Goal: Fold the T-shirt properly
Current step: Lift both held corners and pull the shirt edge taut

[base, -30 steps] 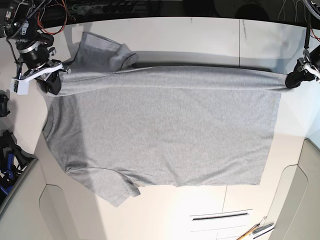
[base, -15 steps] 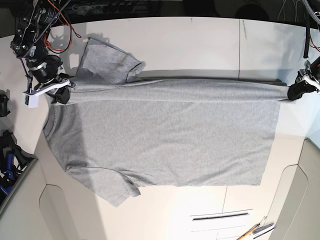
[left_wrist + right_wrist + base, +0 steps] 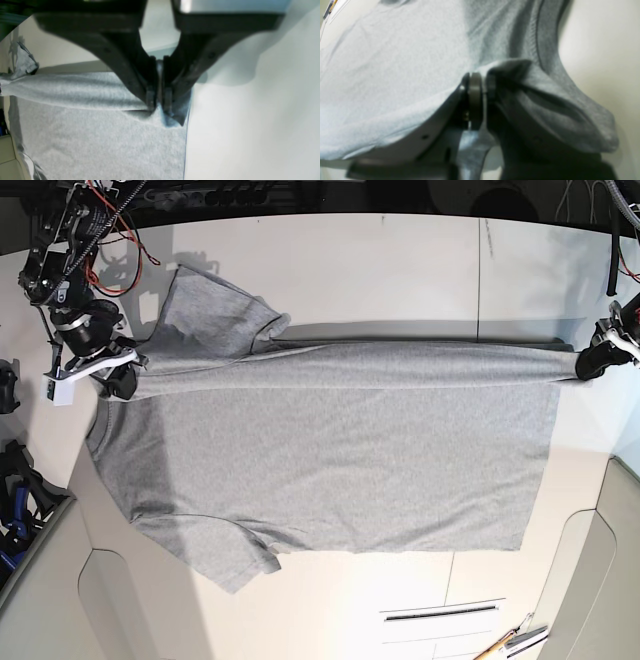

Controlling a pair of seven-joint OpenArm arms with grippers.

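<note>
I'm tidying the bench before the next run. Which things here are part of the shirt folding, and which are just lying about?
Part of the job:
- T-shirt
- left gripper, shut on the shirt's hem corner
- right gripper, shut on the shirt near the collar

Lying about:
- tools at the bottom edge, too small to identify
- cables at the back left
- table

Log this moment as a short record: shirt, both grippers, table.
shirt: grey T-shirt spread flat, far edge lifted into a taut fold between the arms
left gripper: shut on the T-shirt's hem corner
right gripper: shut on the T-shirt near the collar
sleeves: one beyond the fold, one at the near edge
table: white
</note>
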